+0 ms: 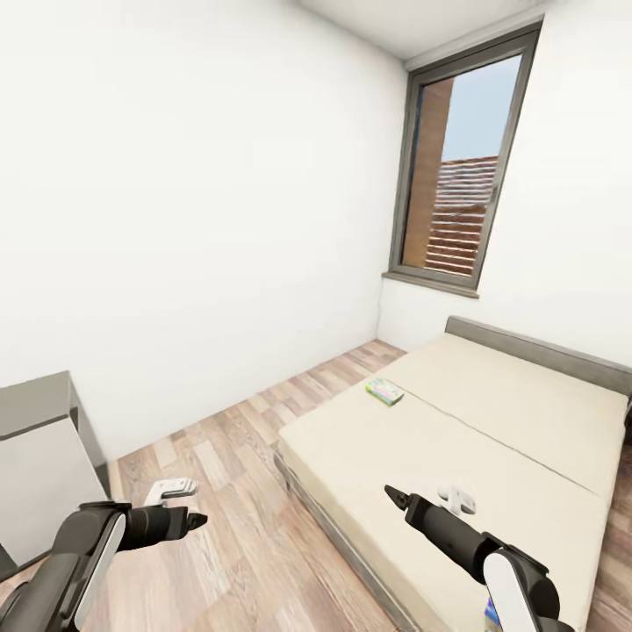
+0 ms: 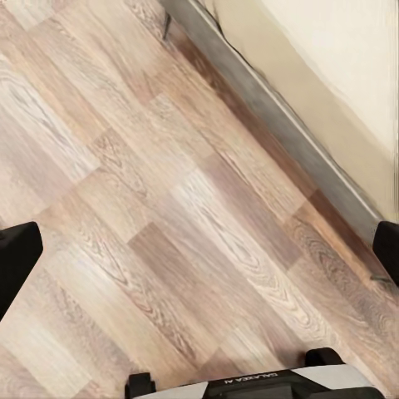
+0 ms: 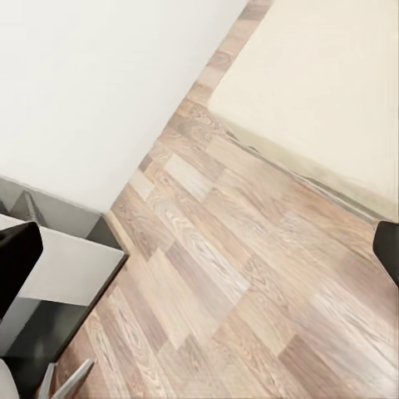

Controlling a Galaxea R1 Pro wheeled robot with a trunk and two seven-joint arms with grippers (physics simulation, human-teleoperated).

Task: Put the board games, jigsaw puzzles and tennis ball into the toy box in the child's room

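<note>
Across the head view from my left: a grey cabinet (image 1: 39,421) with a flat top against the white wall, then bare wood-plank floor (image 1: 237,491). My left gripper (image 1: 180,520) hangs over those planks; its wrist view shows the dark fingertips (image 2: 17,258) set wide apart. Next, the low bed (image 1: 491,421), smooth beige mattress on a grey frame. One board game (image 1: 384,391), a small flat box, lies by its far left edge, well ahead of my right gripper (image 1: 395,497), fingers spread wide.
</note>
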